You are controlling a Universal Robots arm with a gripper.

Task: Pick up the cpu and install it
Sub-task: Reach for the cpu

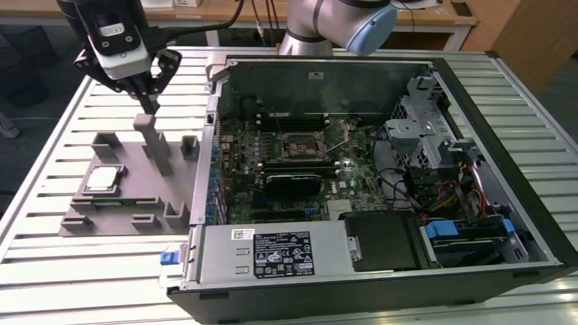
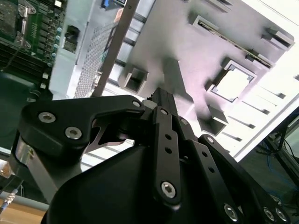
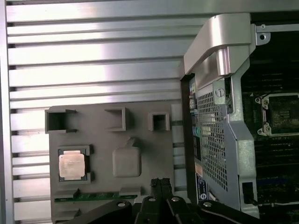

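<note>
Cpu [image 1: 102, 179], just 1, lies flat in grey fixture [image 1: 135, 159], on the exterior view's left of 1 open PC case [image 1: 535, 193]. 1 gripper [image 1: 150, 105] hangs above fixture, fingers pressed together, nothing betw. them.

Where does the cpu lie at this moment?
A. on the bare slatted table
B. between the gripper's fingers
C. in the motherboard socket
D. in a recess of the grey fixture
D: the cpu lies flat in a recess of the grey fixture, outside the computer case and apart from the gripper.
</note>
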